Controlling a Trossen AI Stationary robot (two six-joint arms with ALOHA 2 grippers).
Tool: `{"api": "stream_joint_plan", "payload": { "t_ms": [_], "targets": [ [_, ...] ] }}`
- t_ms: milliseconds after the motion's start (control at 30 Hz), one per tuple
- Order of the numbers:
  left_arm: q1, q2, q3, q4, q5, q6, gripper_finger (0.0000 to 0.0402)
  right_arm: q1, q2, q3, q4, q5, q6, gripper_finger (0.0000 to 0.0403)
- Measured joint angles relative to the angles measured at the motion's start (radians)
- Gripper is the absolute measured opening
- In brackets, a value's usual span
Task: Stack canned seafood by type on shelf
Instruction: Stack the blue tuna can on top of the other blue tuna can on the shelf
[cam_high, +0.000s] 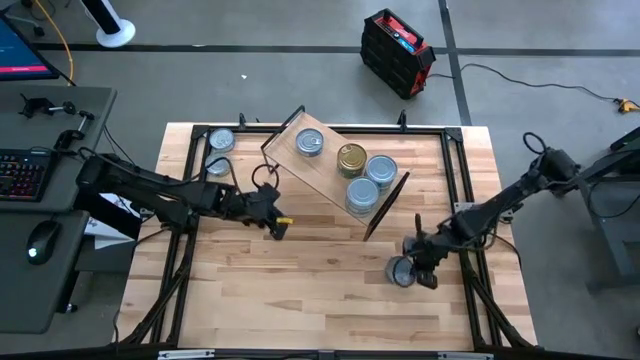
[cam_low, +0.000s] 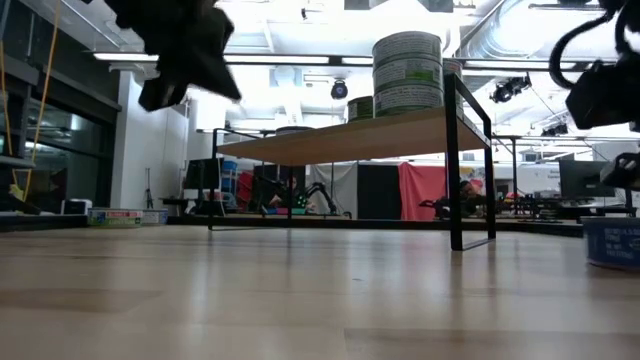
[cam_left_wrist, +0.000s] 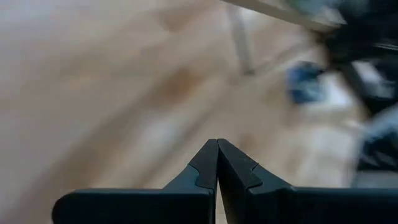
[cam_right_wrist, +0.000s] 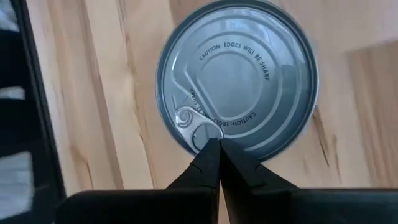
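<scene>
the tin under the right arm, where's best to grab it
Probably by its round side wall, coming straight down from above. The tin stands upright on the table, lid up, nothing beside it. The right gripper hangs over it, jaws shut, so they must open first.

The shelf (cam_high: 325, 175) sat angled across the back half of the table (cam_high: 300, 290), with four cans (cam_high: 352, 160) on top of it. Two more cans (cam_high: 220, 141) were at the table's back-left corner, left of the shelf. One lone can (cam_high: 402, 271) sat on the table front-right of the shelf, right gripper (cam_high: 428, 268) directly over it. Left gripper (cam_high: 278, 226) hung just off the shelf's front-left.
</scene>
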Motion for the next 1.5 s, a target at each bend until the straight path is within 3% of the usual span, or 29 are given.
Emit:
{"api": "stream_joint_plan", "payload": {
  "t_ms": [133,300,567,667,800,900,1000,1133,1333,1433,1500],
  "targets": [
    [-0.088,0.0,0.0,0.105,0.034,0.01,0.0001,0.028,0.114,0.102,-0.014,0.04,-0.02,0.0],
    [-0.221,-0.002,0.0,0.099,0.049,0.01,0.0001,0.038,0.322,0.283,-0.021,0.061,-0.019,0.0],
    [-0.499,-0.103,0.0,0.006,0.09,0.054,0.0001,0.036,0.724,0.76,-0.17,0.171,-0.03,0.0],
    [-0.613,-0.146,0.0,-0.09,0.021,0.024,0.0001,0.015,0.86,0.971,-0.246,0.215,-0.049,0.0],
    [-0.73,-0.158,0.0,-0.148,-0.181,0.026,0.0001,-0.032,1.01,1.213,-0.285,0.269,-0.123,0.0],
    [-0.77,-0.128,0.0,-0.156,-0.319,0.027,0.0001,-0.072,1.091,1.363,-0.284,0.329,-0.208,0.0],
    [-0.77,-0.077,0.0,-0.154,-0.378,0.024,0.0001,-0.107,1.126,1.475,-0.298,0.349,-0.285,0.0],
    [-0.755,0.032,0.0,-0.131,-0.377,-0.01,0.0001,-0.123,1.116,1.547,-0.406,0.376,-0.283,0.0],
    [-0.741,0.261,0.0,0.148,-0.288,0.086,0.0,-0.06,1.098,1.568,-0.576,0.313,-0.219,0.0],
    [-0.727,0.338,-0.001,0.259,-0.188,0.072,0.0,-0.012,1.098,1.503,-0.516,0.212,-0.227,0.0],
    [-0.726,0.366,-0.001,0.26,-0.176,0.035,0.0,0.009,1.098,1.433,-0.414,0.099,-0.216,0.0]
  ]
}}
